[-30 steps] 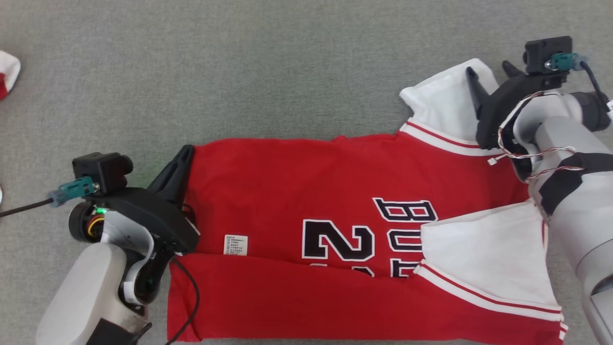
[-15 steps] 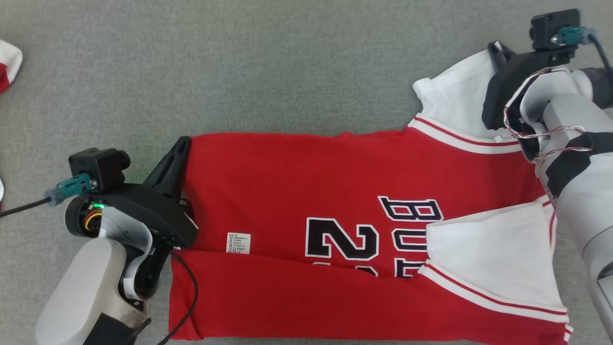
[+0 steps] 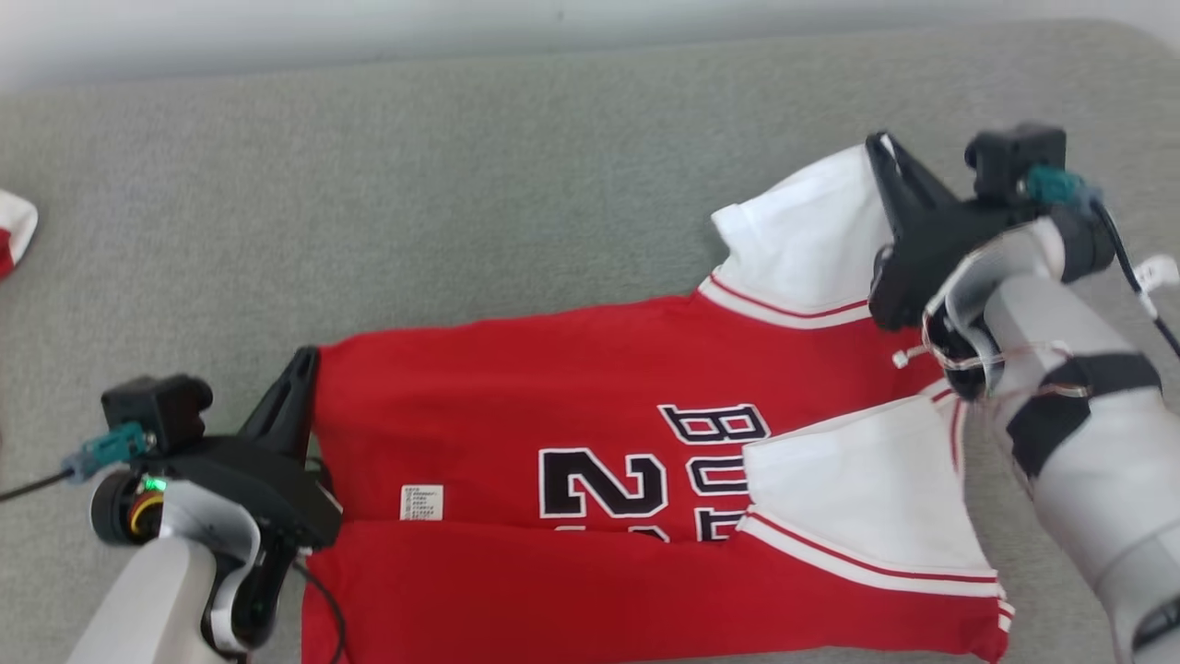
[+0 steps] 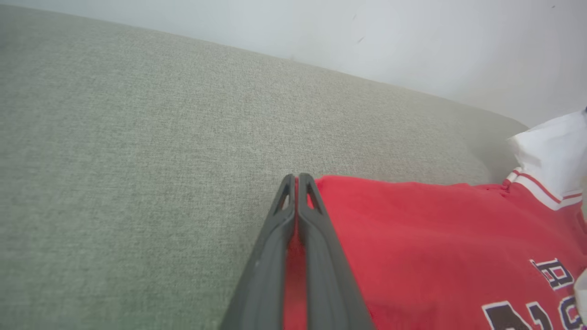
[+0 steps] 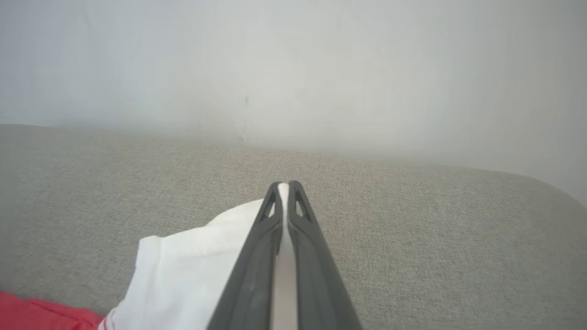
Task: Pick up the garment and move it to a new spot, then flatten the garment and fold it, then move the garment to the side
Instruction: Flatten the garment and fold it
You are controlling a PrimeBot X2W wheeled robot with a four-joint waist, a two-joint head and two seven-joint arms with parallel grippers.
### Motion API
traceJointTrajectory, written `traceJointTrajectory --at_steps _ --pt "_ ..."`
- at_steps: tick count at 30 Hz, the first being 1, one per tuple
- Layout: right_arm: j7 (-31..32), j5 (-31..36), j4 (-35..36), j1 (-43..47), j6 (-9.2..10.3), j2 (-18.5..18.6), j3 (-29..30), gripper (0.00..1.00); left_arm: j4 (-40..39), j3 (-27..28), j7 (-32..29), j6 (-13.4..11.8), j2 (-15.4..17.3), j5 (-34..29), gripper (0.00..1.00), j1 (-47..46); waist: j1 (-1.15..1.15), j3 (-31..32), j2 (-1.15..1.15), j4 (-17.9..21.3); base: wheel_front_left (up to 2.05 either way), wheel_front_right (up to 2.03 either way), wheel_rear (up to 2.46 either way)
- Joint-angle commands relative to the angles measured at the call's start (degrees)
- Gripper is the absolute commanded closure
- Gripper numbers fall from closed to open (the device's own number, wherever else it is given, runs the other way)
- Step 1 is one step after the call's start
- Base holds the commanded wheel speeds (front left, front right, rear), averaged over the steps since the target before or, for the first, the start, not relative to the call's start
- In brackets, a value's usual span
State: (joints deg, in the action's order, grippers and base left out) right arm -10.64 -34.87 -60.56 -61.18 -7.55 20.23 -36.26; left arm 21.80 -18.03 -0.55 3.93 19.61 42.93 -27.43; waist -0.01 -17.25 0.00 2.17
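We see the red garment (image 3: 516, 387) lying partly folded on the grey surface (image 3: 369, 184). Our left hand (image 3: 300, 364) is clamped on its red corner, and our right hand (image 3: 882, 152) on its white sleeve (image 3: 802, 240).

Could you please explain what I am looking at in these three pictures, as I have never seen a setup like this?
This is a wheeled robot with two arms, folding clothes. The wide picture comes from a camera on its head, looking down; the other two come from cameras on its wrists, each looking along that arm's two dark fingers. On the grey padded surface lies a red jersey, its near side folded over the lettering. The left pincer is shut on the jersey's red corner; the right pincer is shut on its far white sleeve. A bit of another red and white cloth peeks in at the left edge.
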Motion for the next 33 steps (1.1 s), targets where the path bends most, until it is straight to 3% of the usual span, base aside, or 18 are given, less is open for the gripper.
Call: traceJointTrajectory --at_steps 1,10,14,19,24,32,33 --pt "-0.8 -2.8 4.0 3.6 0.14 1.6 -0.7 1.00 -0.5 0.1 0.4 -0.7 0.5 0.0 1.00 2.0 0.01 3.5 0.00 2.9 0.00 0.00 0.00" --pt "-2.4 -12.5 24.5 22.9 0.14 9.3 1.4 1.00 -2.2 0.1 1.2 -2.1 1.3 -0.1 1.00 6.5 0.01 6.2 0.00 4.4 0.00 0.00 0.00" --pt "-2.7 -13.8 29.8 29.6 0.14 10.0 4.0 1.00 -3.0 -0.1 1.6 -2.3 1.7 -0.5 1.00 7.6 0.01 6.7 0.00 4.8 0.00 0.00 0.00" --pt "-2.1 -13.1 37.0 40.4 0.14 9.0 9.5 1.00 -4.8 -0.8 3.1 -2.7 2.5 -1.8 1.00 10.3 0.01 7.6 0.00 5.1 0.00 0.00 0.00" --pt "0.2 -10.6 43.2 52.0 0.14 6.2 18.6 1.00 -8.8 -2.1 5.5 -4.0 3.1 -3.7 1.00 15.8 0.01 8.6 0.00 4.6 0.00 0.00 0.00" --pt "6.3 -4.9 46.8 60.2 0.14 0.9 26.7 1.00 -11.2 -2.9 6.6 -6.1 2.3 -3.6 1.00 22.1 0.01 9.8 0.00 4.1 0.00 0.00 0.00" --pt "6.8 -4.0 47.2 60.5 0.14 0.4 27.5 0.52 -10.9 -3.0 6.3 -6.2 2.2 -3.5 1.00 22.3 0.01 10.0 0.00 3.8 0.00 0.00 0.00"
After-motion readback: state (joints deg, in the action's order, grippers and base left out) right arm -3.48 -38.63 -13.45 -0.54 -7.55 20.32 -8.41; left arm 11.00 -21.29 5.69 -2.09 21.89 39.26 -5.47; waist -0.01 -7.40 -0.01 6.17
